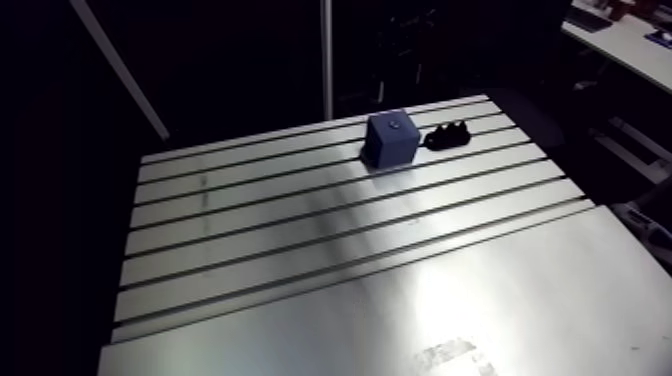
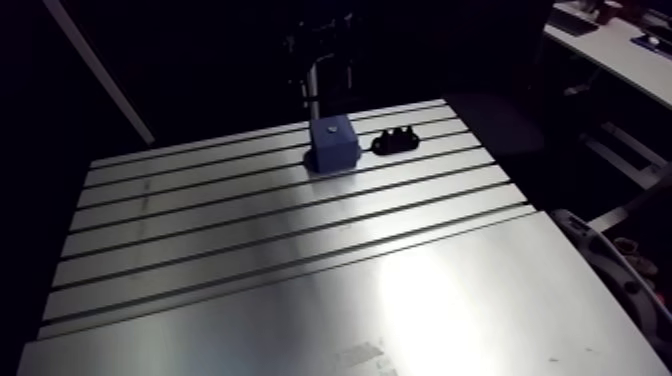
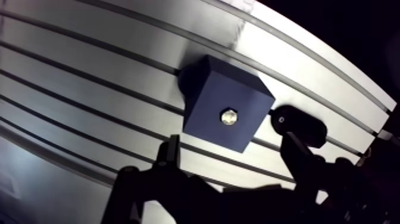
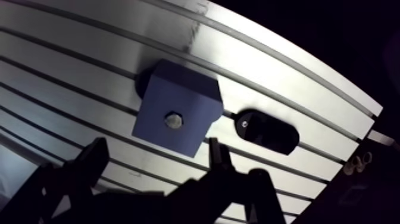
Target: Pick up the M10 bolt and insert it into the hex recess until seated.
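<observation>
The hand (image 4: pixel 156 148) hangs wide open, pointing downward, gripping nothing.

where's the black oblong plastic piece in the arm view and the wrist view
Arm view: black oblong plastic piece at the far end of the slotted aluminium table.
Wrist view: piece ahead of the gripper, off to one side.
Shared landmark: the blue cubic block beside it.

One blue block (image 3: pixel 205 89), one bolt (image 3: pixel 228 117), one black piece (image 4: pixel 266 132), one slotted table (image 1: pixel 300 270).

Slotted aluminium table (image 1: pixel 300 230), small black fixture (image 1: pixel 448 137)
</observation>
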Available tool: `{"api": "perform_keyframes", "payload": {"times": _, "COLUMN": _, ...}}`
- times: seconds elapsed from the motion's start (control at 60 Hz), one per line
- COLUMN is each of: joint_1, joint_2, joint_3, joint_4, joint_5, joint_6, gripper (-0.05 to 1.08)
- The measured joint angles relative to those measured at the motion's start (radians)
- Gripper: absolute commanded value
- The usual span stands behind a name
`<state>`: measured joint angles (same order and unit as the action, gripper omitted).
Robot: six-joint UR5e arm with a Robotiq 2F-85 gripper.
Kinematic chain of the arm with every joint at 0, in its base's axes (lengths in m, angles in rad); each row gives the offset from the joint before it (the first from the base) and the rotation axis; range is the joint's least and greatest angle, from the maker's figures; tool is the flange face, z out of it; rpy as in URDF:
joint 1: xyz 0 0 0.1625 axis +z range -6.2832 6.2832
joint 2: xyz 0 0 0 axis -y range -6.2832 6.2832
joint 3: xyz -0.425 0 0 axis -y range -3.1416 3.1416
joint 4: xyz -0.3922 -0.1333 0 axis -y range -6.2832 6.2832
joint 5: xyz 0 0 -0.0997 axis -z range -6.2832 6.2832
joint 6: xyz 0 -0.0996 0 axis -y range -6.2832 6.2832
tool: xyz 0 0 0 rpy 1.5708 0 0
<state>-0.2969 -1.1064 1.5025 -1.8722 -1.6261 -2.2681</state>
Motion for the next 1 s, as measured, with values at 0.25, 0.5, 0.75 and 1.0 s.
{"api": "perform_keyframes", "payload": {"times": 0.25, "joint_1": 0.004, "joint_2": 0.000, "joint_3": -0.002, "joint_4": 0.004, "joint_5": 0.007, "joint_6": 0.152, "gripper": 1.05}}
{"api": "perform_keyframes", "payload": {"times": 0.5, "joint_1": 0.003, "joint_2": 0.001, "joint_3": 0.001, "joint_4": 0.006, "joint_5": 0.022, "joint_6": 0.236, "gripper": 1.08}}
{"api": "perform_keyframes", "payload": {"times": 0.75, "joint_1": -0.003, "joint_2": 0.007, "joint_3": 0.001, "joint_4": 0.008, "joint_5": 0.028, "joint_6": 0.259, "gripper": 1.08}}
{"api": "perform_keyframes", "payload": {"times": 1.0, "joint_1": -0.008, "joint_2": 0.014, "joint_3": -0.001, "joint_4": 0.009, "joint_5": 0.026, "joint_6": 0.264, "gripper": 1.07}}
